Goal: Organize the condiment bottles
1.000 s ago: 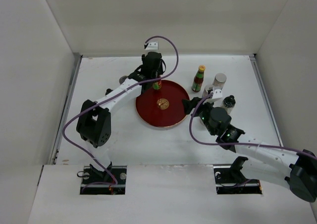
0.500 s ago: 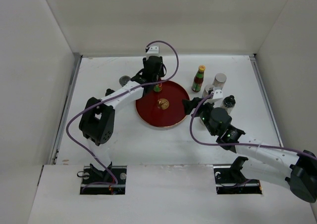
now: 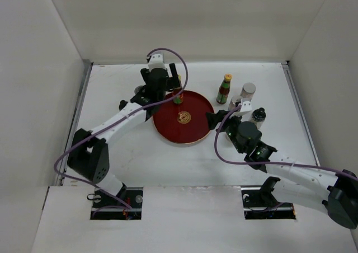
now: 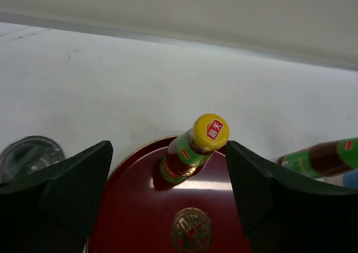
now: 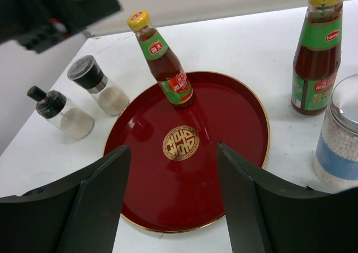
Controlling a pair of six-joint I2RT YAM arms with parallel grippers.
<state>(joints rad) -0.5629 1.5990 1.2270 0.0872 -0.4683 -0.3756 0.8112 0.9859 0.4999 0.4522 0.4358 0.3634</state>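
Left gripper [image 4: 168, 148] is spread and released, clear of the yellow-capped sauce bottle [image 4: 193, 149], which is stood at the far edge of the red tray [image 5: 235, 152]. Right gripper [image 5: 173, 148] is held open, empty. The tray is set on a white table [image 3: 140, 152] enclosed by white walls [image 3: 168, 18].

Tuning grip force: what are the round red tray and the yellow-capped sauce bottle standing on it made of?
Round red tray: likely lacquered plastic; glossy reflections, gold rim.
Yellow-capped sauce bottle: clear glass or hard plastic, unclear; dark sauce shows through; cap looks plastic.
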